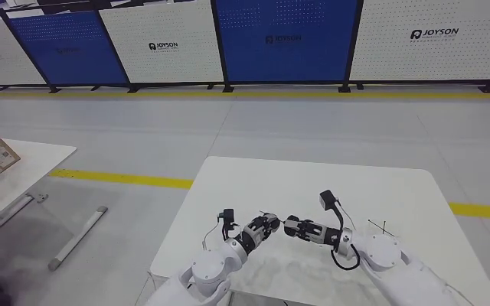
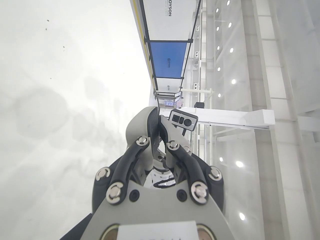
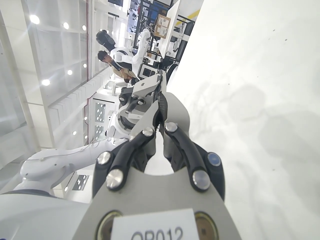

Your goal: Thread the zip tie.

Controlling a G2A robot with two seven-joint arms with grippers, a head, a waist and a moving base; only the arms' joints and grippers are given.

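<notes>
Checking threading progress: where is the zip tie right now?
In the top view, the zip tie is held between the left gripper and right gripper, above the table, near its front.

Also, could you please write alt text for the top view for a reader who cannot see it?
Two white robot arms meet over a white table, the left gripper and right gripper nearly tip to tip, fingers shut. Thin black strips lie beside the right arm.

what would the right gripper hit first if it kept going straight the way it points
Most likely the left gripper: it sits directly ahead of the right gripper, tip facing tip above the table. The gap looks small, though depth is unclear.
</notes>
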